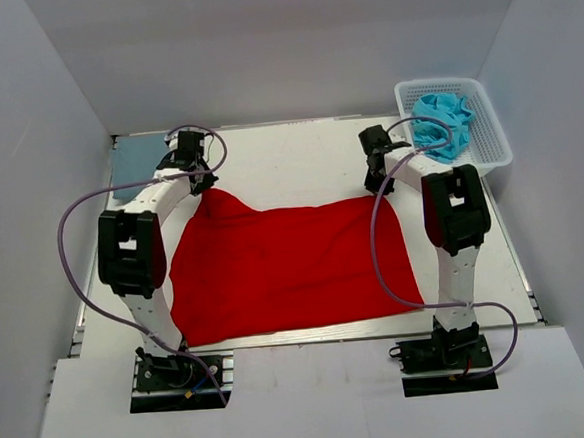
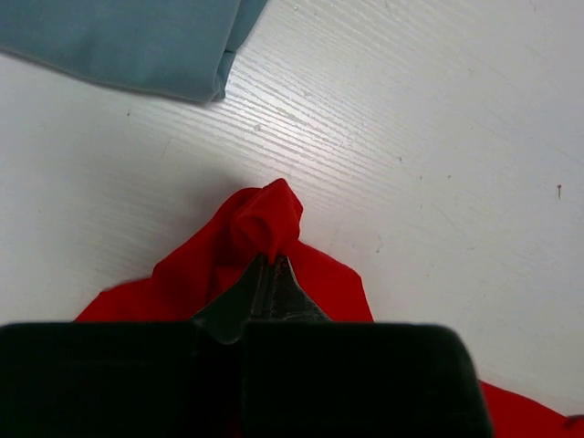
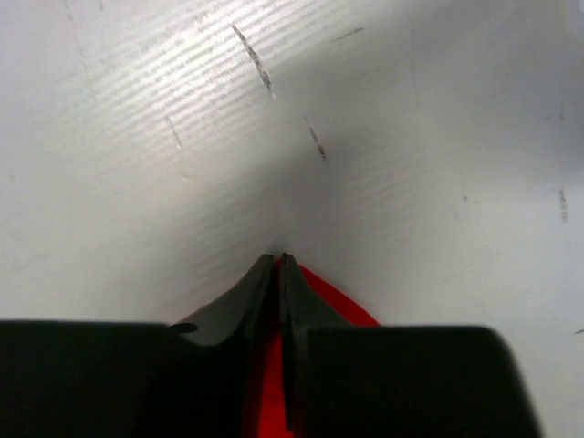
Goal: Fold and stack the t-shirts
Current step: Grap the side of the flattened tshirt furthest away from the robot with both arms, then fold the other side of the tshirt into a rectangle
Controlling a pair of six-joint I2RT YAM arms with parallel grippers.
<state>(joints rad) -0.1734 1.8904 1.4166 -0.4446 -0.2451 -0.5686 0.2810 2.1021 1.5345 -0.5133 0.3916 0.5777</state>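
Where the white table (image 1: 297, 143) is covered across its middle, the red t-shirt (image 1: 285, 265) is seen spread mostly flat, with its far-left corner drawn into a point. The white mesh basket (image 1: 495, 135) is set at the far-right corner, and the crumpled turquoise t-shirt (image 1: 443, 118) is held inside it. The folded grey-blue t-shirt (image 1: 136, 165) is laid flat at the far-left corner, apart from the red cloth. The left gripper (image 2: 271, 260) is closed tightly on the red t-shirt's far-left corner, a bunched tuft being pushed out past its tips. The right gripper (image 3: 276, 258) is pressed to the table at the far-right corner, its fingers drawn narrow with red cloth caught between them.
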